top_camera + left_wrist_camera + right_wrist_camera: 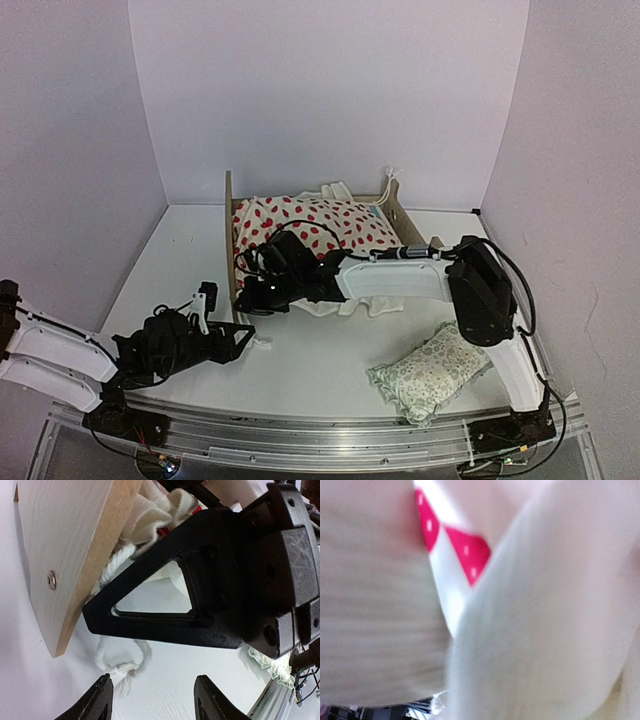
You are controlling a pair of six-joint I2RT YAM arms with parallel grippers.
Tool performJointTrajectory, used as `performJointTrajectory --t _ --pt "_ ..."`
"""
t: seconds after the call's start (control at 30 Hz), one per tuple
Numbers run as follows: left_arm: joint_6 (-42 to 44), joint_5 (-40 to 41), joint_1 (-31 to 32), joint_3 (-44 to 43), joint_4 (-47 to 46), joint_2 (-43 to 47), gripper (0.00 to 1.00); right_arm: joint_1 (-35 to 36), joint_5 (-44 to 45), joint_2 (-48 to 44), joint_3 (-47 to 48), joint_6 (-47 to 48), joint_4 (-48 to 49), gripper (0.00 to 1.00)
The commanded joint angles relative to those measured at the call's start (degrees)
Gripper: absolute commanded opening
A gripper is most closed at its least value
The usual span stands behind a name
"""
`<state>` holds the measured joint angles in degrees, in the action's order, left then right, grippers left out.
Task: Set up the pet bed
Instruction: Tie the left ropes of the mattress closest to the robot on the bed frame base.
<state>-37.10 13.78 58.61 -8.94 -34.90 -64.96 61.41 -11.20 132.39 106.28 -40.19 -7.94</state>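
Left gripper (238, 337), jaws apart and empty, sits just near of the pet bed's (229, 215) left end. The bed runs left-right, and the closed right gripper (255, 293) is at that corner.

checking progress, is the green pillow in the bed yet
No, the pillow lies on the table, well apart from the bed.

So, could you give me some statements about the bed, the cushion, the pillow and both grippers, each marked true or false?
1. The floral pillow lies inside the pet bed. False: it lies on the table, outside the bed.
2. The red-dotted cushion lies in the pet bed. True.
3. The left gripper is open and holds nothing. True.
4. The right gripper is wide open. False: it is shut, close against the cushion.
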Motion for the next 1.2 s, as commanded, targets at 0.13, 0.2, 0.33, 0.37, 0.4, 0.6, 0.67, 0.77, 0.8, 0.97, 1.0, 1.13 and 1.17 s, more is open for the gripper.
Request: performJointTrajectory --t 0.13,0.2,0.33,0.37,0.4,0.6,0.67,0.77,0.8,0.97,1.0,1.13,1.17 --pt "3.72 1.69 1.54 9.31 -7.09 8.03 0.54 0.95 2.65 -5.53 -5.62 5.07 0.0 0.0" --pt "8.05 2.1 1.77 12.36 -12.31 8.46 0.53 0.3 4.44 -8.41 -8.01 7.1 -2.29 0.0" --pt "17.85 0.94 2.14 16.21 -26.21 5.71 0.51 -0.34 5.43 -11.47 -11.25 9.84 -4.16 0.0" --pt "19.51 0.81 2.33 16.4 -29.18 4.01 0.51 -0.49 5.32 -11.66 -11.45 9.86 -4.18 0.0" --pt "21.17 0.69 2.48 16.44 -31.74 1.99 0.51 -0.54 5.14 -11.71 -11.34 9.78 -4.19 0.0" --pt "25.37 1.92 4.42 17.22 -52.38 -17.41 0.54 -1.83 2.39 -10.04 -7.86 6.73 -4.28 0.0" --pt "24.55 2.81 4.87 16.89 -57.29 -23.78 0.53 -2.64 1.84 -10.0 -7.34 5.43 -4.38 0.0" --pt "24.0 4.99 6.16 15.65 -65.91 -35.46 0.52 -3.44 1.34 -10.56 -7.55 4.25 -4.61 0.0" --pt "23.78 6.32 6.56 14.5 -66.19 -37.63 0.5 -3.58 1.23 -10.74 -7.65 4.08 -4.78 0.0" --pt "24.49 12.23 7.65 12.75 -66.61 -40.67 0.46 -3.99 -0.56 -11.58 -7.96 3.78 -5.64 0.0" --pt "25.0 12.47 7.65 12.66 -66.66 -40.34 0.46 -4.0 -0.98 -11.68 -8.03 3.66 -5.74 0.0" --pt "27.57 8.97 7.65 10.85 -66.68 -39.37 0.47 -4.0 -2.63 -11.13 -7.16 2.55 -5.69 0.0" --pt "27.76 8.45 7.65 10.04 -66.67 -39.68 0.48 -3.97 -3.17 -10.78 -6.65 2.06 -5.69 0.0"
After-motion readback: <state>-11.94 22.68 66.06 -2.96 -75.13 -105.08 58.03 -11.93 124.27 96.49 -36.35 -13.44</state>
